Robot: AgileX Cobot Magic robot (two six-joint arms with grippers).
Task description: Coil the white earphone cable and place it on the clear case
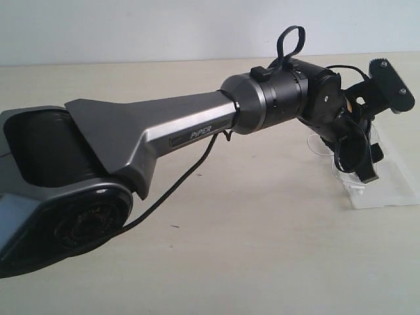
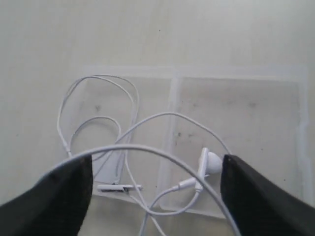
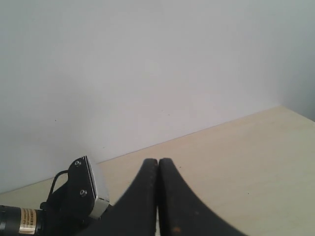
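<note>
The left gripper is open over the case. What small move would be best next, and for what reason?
Probably lower the left gripper slightly and close on the strand arcing between its open jaws. The white earphone cable sprawls uncoiled across the clear case, and one loop lies past its edge.

Pale table (image 1: pixel 262 256), clear case (image 2: pixel 256 132) flat on it, white earphone cable (image 2: pixel 129 146) seemingly partly off the case edge.

Silver-grey arm (image 1: pixel 144 131) with "PiPER" lettering, black wrist joint (image 1: pixel 289 92), thin black cable (image 1: pixel 184 178), screw-studded black camera mount (image 1: pixel 392 82).
</note>
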